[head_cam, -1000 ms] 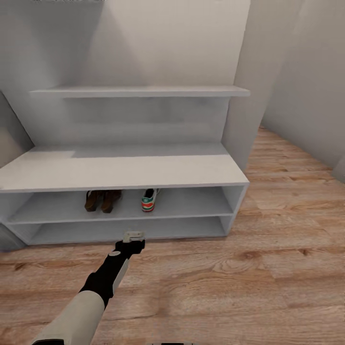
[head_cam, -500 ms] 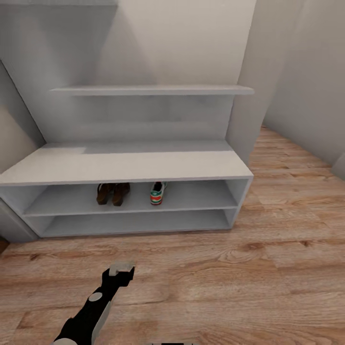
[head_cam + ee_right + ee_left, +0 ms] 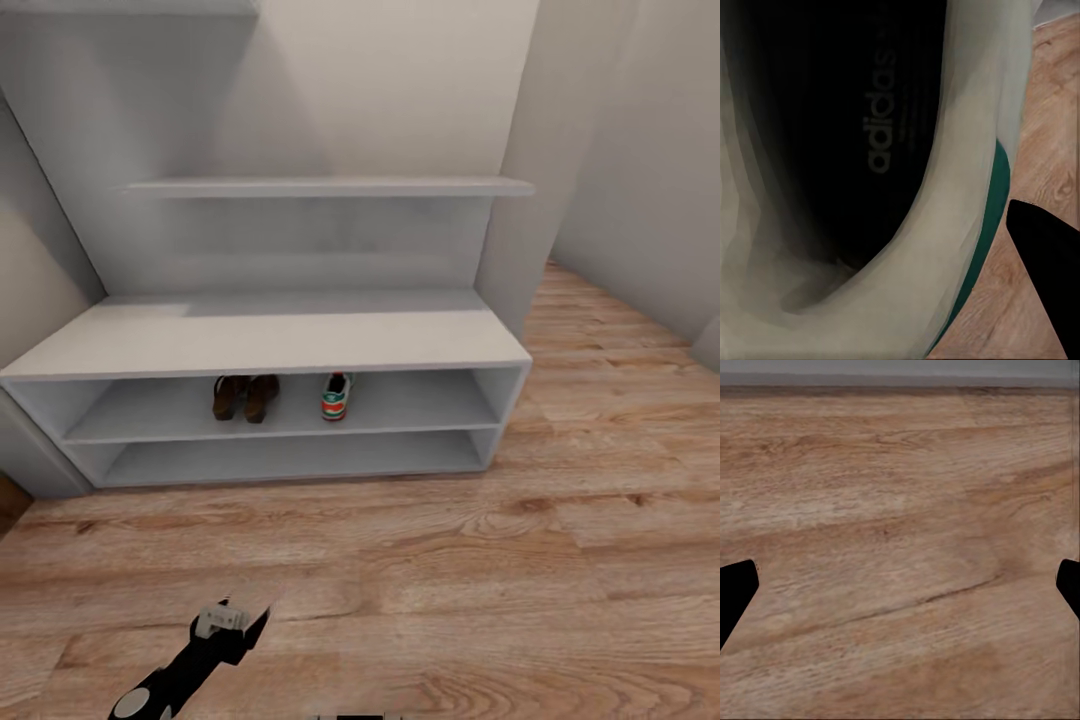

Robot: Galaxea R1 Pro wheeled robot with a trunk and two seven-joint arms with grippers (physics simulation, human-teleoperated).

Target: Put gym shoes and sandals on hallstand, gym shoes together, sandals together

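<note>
On the upper open shelf of the hallstand [image 3: 270,340], at about 12 o'clock from my head camera, I see the 2 sandals [image 3: 245,397] side by side, touching or nearly so, heels toward me. Just to their right on the same shelf, apart from them, stands 1 gym shoe [image 3: 336,396], heel toward me, red-orange heel patch and teal-green band showing. The lower open shelf sits beneath it, and a floating shelf [image 3: 330,187] hangs on the tall back panel above the top board.

The corridor floor [image 3: 480,570] spreads between me and the hallstand, light-brown planks with grain and knots.

My left end effector [image 3: 228,620] hangs low at roughly 7 o'clock in the head view, above the floor and well apart from the hallstand. In the left wrist view its 2 dark fingertips [image 3: 735,592] sit at opposite edges with bare wood planks between them, so it is released and holds nothing.

In the right wrist view the second gym shoe [image 3: 855,180] is pressed close to the camera: I look into its dark interior with the "adidas" lettering on the insole, cream wall and teal-green stripe alongside. 1 dark finger [image 3: 1046,270] lies at the shoe's outer side, so my right end effector seems to be grasping this shoe.
</note>
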